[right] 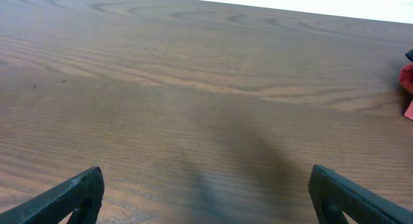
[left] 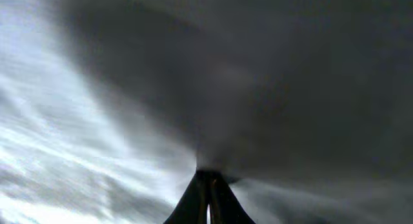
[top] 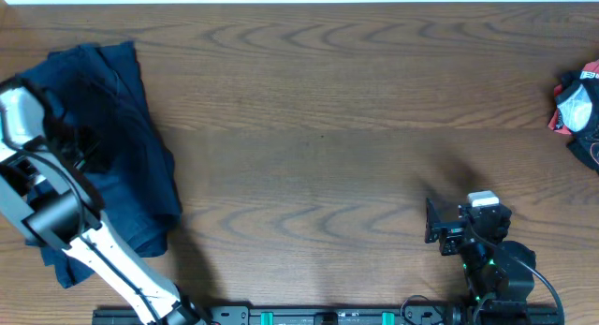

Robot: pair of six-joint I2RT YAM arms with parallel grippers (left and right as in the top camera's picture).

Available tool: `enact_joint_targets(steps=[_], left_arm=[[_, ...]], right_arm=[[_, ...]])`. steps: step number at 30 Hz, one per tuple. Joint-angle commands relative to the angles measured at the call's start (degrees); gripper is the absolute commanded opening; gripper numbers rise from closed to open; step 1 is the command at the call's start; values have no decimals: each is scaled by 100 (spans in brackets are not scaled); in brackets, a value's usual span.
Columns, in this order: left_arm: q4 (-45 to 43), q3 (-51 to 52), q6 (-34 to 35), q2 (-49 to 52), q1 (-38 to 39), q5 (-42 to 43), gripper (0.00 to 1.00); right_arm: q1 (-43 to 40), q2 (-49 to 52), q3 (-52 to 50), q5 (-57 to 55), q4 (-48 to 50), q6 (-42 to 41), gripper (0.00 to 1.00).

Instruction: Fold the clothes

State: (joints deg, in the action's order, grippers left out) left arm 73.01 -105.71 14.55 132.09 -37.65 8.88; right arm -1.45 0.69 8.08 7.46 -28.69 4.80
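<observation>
Clothes [top: 131, 147]: a dark navy heap, rumpled, lay at the far left of the table [top: 328, 128], partly under the left arm [top: 94, 250].
Left gripper [left: 208, 179]: fingers pressed together, clamped on a pinch of the cloth, which fanned out from the tips (this wrist view was blurred).
Right gripper [right: 203, 182]: fingers wide apart, holding nothing, over bare wood at the front right, well apart from the heap.
Item [top: 576, 110]: red, black and white, at the right edge; what it was could not be told.

Closed pincer [left: 208, 177] on dark cloth [left: 290, 88]
</observation>
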Motion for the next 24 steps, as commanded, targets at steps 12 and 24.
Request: enact_joint_targets(steps=[12,24], left_arm=[[-136,-13,59,144,-1204,-442,6],[-343,-13,9,142,-1567,-439,6]], right_arm=[[-20,-35,-15,-37,-13,-68,99],[-20,-35,-15,-37,-13,-68,99]])
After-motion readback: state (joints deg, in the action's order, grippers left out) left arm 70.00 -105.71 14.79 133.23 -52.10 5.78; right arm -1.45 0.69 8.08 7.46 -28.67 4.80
